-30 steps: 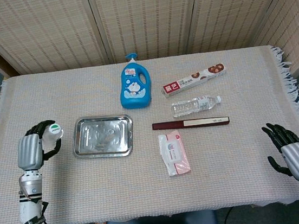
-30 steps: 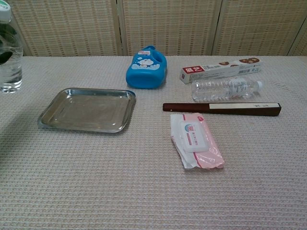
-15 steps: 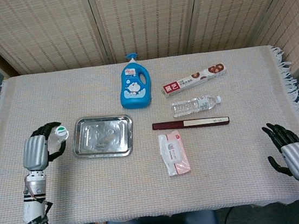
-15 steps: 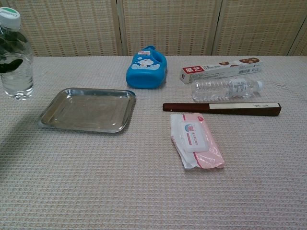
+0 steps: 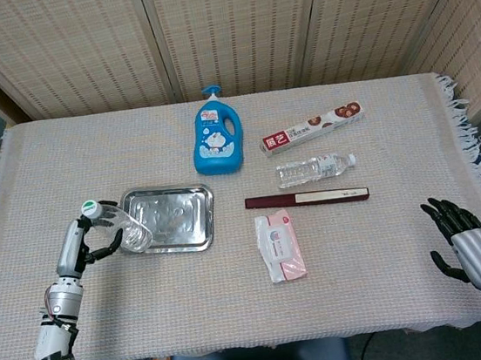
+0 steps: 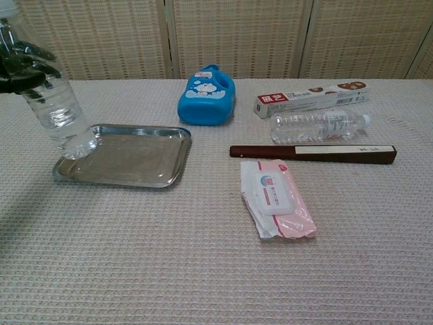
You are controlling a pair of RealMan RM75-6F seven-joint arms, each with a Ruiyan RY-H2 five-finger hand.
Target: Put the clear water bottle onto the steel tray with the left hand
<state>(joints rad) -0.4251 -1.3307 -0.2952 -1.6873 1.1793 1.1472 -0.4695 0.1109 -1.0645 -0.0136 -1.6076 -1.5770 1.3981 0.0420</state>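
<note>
The left hand [image 5: 80, 245], dark-fingered with a grey back, grips the upper part of the clear plastic water bottle with the green-and-white cap [image 6: 57, 112]; in the chest view its black fingers [image 6: 24, 66] wrap the bottle just below the neck. The bottle is tilted, cap leaning away to the left, and its base sits at the near-left corner of the shallow rectangular steel tray [image 6: 145, 164] (whether the base rests on the tray floor or hangs just above it cannot be told). The bottle looks empty. The tray holds nothing else and lies on the woven beige cloth covering the worktop [image 5: 383, 268]. Behind the tray stands a blue detergent bottle with a cartoon label and pump top [image 5: 217, 136]. To the right of that lies a long white-and-red carton box [image 5: 312, 127], and just in front of the box a second, smaller clear bottle [image 5: 315, 169] lies on its side, looking empty. Nearer again lies a long dark-red flat case with a white strip [image 5: 307, 198], and in front of it a pink-and-white pack of wet wipes [image 5: 279, 246]. The right hand [image 5: 469, 242] hovers over the worktop's near-right corner, fingers spread and holding nothing.
</note>
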